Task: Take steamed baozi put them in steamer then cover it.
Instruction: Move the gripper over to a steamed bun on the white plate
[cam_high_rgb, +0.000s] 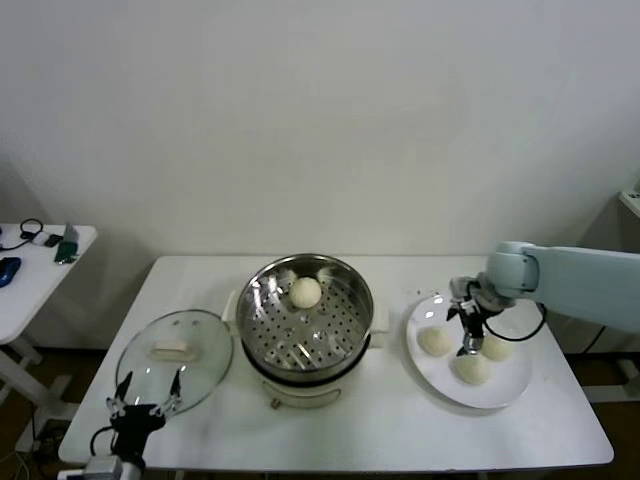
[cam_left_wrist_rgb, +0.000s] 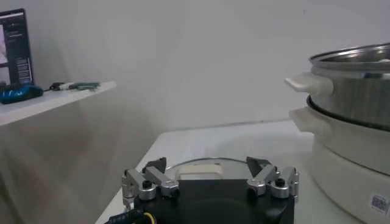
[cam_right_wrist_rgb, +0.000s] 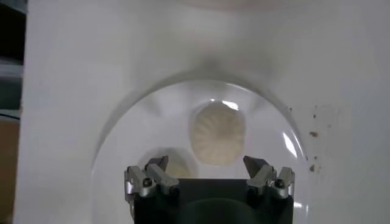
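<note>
- Nearest the head camera, at the desk's (cam_high_rgb: 330, 440) near left edge, the left gripper (cam_high_rgb: 145, 398) waits with jaws spread and empty, just near of the cover (cam_high_rgb: 175, 357).
- Largest on the desk, the steamer (cam_high_rgb: 305, 318) sits at the centre, uncovered, with one baozi in basket (cam_high_rgb: 305, 292) resting at the far side of its perforated floor.
- That cover, clear glass with a cream bar handle, lies flat just left of the steamer, touching nothing else.
- To the right, the plate (cam_high_rgb: 505, 390) carries three remaining baozi (cam_high_rgb: 435, 341) clustered together.
- Over them hangs the right gripper (cam_high_rgb: 470, 330), jaws released and pointing down, holding nothing; in its wrist view one bun (cam_right_wrist_rgb: 218, 141) lies between the spread fingers (cam_right_wrist_rgb: 149, 178).
- Judgement: the step in hand is picking the next bun. It should go best by descending straight so the jaws straddle that bun alone, clear of its neighbours, then closing gently, since soft dough would likely dent or slip, and lifting before crossing left to the basket.
</note>
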